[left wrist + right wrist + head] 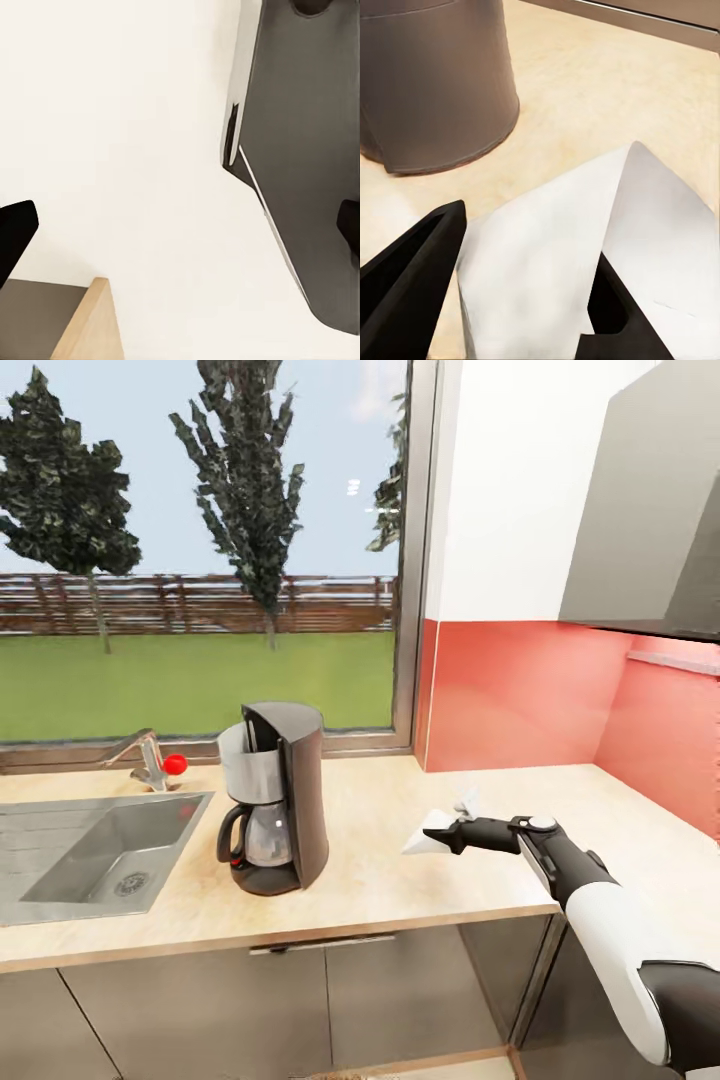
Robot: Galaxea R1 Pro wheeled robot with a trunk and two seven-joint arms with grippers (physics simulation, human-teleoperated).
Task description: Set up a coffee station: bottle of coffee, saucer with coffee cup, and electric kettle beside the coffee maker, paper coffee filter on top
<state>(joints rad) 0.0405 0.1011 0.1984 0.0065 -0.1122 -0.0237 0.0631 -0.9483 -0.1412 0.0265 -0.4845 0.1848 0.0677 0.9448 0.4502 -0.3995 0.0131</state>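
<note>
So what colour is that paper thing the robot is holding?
White. The paper coffee filter shows best in the right wrist view, pinched in the right gripper.

Bright daylight comes in through the window (200, 550), the coffee maker (275, 795) drops a soft shadow on the kitchen countertop (400, 870), and both wrist pictures look soft and blurry.

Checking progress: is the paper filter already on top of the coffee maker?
No, the right claw holds the paper filter beside the coffee maker.

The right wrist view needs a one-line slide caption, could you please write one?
Right end effector holding the white paper coffee filter above the wood-look countertop, beside the coffee maker.
</note>
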